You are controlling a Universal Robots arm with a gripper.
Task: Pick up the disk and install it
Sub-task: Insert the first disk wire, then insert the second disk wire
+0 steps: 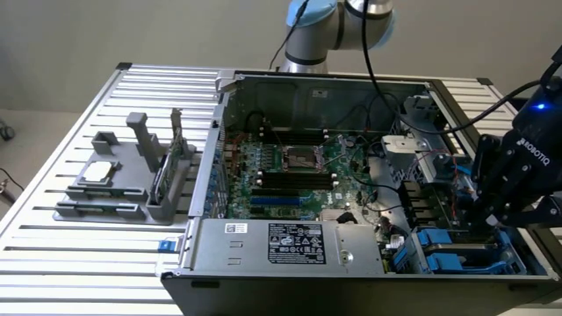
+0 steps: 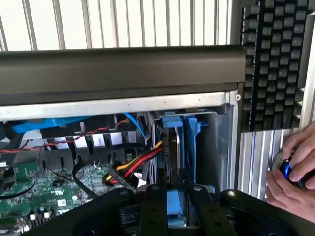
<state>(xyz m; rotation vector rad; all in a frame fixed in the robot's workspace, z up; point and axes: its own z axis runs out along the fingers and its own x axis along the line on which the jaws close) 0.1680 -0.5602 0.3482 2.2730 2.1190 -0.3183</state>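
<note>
tool (image 2: 175, 194) astride one disk (image 2: 178, 142) in the bay.

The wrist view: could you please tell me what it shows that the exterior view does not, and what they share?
Wrist view alone: a person's hand on a small round device with a blue light, a black keyboard, and red-and-yellow cables. Exterior view alone: the grey holder with a square chip on the slatted table and the power supply. Both: the open computer case, the motherboard, the gripper at the drive bay, and the blue disk carrier.
</note>
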